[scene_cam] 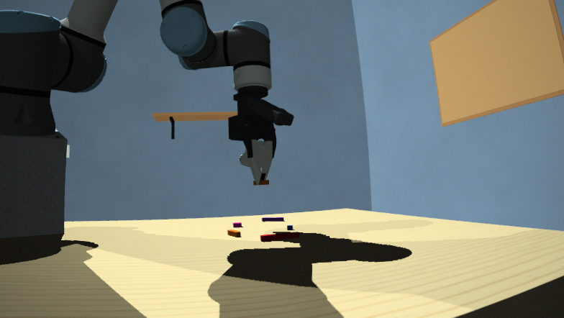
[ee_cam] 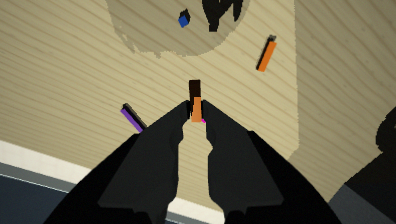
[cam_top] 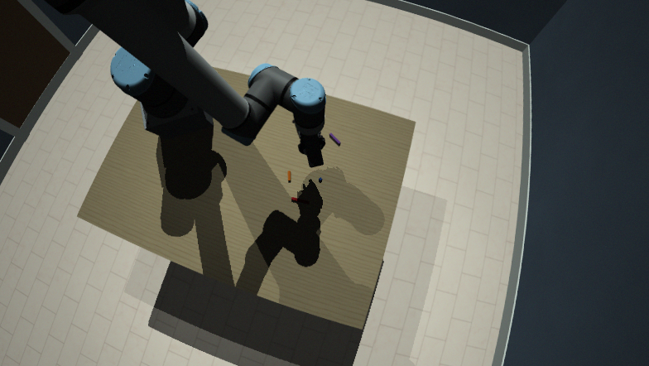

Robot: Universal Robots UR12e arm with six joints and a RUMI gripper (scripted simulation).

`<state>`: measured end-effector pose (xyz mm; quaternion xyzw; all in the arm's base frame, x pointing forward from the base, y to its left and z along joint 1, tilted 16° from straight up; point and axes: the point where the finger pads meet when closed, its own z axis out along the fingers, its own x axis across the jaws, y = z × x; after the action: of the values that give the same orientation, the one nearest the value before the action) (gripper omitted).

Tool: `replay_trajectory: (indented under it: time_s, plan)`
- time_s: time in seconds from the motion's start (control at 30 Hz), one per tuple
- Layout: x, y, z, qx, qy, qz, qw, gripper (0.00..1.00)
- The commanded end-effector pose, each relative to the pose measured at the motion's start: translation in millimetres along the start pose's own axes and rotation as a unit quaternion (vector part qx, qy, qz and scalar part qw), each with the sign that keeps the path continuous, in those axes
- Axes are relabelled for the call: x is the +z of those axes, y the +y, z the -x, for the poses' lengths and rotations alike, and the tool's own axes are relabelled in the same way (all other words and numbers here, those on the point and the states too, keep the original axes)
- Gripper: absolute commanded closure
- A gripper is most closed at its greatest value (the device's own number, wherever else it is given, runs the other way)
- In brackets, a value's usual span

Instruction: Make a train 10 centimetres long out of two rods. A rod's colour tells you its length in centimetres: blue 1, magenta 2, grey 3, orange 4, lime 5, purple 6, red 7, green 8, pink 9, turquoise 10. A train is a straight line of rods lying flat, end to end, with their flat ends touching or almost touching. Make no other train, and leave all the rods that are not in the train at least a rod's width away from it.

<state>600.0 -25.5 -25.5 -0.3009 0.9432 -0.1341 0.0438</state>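
while aloft, fingers pinching orange rod (ee_cam: 196, 107)

A room of pale tile and blue walls around a wooden work surface

A square light-wood table (cam_top: 136, 190) with fine straight grain stands on a floor of cream rectangular tiles (cam_top: 454, 90), edged by a grey skirting strip (cam_top: 522, 181). On the far blue-grey wall (scene_cam: 316, 118) hangs a thin orange-brown shelf (scene_cam: 189, 116) on a dark bracket (scene_cam: 172, 126). High on the right wall is a large flat tan wooden panel (scene_cam: 497, 59).
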Motion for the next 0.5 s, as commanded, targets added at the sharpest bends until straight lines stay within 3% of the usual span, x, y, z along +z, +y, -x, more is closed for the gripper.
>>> replay_trajectory:
  time_s: [0.0, 0.47]
  plan:
    - [-1, 3, -11, 0.084, 0.001, -0.002, 0.996, 1.0]
    - [-1, 11, -31, 0.216, 0.001, -0.002, 0.976, 1.0]
